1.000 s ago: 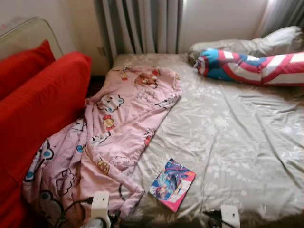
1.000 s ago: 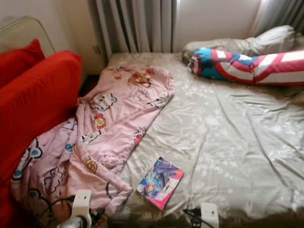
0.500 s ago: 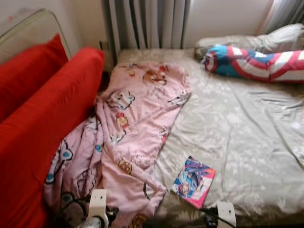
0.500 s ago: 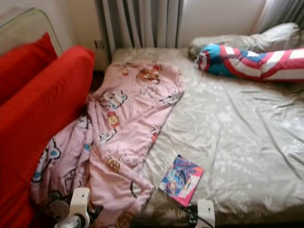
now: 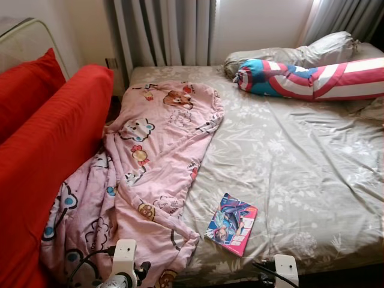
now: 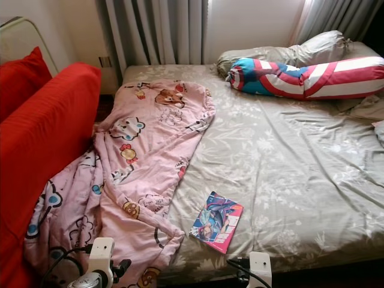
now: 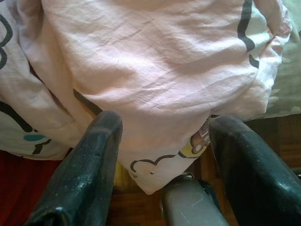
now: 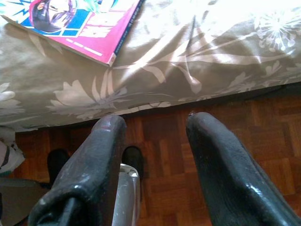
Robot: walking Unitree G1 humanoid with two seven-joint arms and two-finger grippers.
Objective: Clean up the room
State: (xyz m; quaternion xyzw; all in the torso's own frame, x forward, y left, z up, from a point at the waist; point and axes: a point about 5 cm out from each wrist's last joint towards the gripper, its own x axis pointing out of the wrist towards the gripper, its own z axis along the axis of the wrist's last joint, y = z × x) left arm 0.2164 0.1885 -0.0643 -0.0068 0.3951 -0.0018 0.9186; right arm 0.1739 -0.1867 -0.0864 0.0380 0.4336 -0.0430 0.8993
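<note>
A pink cartoon-print blanket (image 5: pixel 150 162) lies crumpled along the left side of the bed and hangs over its near corner. A colourful comic book (image 5: pixel 231 223) rests near the bed's front edge. My left gripper (image 7: pixel 164 141) hangs open just above the blanket's hanging corner (image 7: pixel 150 80), holding nothing. My right gripper (image 8: pixel 153 127) is open above the wooden floor (image 8: pixel 244 155), just in front of the bed edge below the comic book (image 8: pixel 75 23). Both wrists (image 5: pixel 123 267) (image 5: pixel 285 270) show at the bottom of the eye views.
A red sofa (image 5: pixel 42 150) with a red cushion (image 5: pixel 27 78) stands tight against the bed's left. A red, white and blue bolster (image 5: pixel 306 78) and grey pillows (image 5: pixel 300 54) lie at the head. The grey floral sheet (image 5: pixel 300 162) is bare on the right. Curtains (image 5: pixel 162 30) hang behind.
The whole picture has shifted as the camera moved, so the bed's front edge and the comic book sit higher in view. The blanket, book and pillows lie where they were.
</note>
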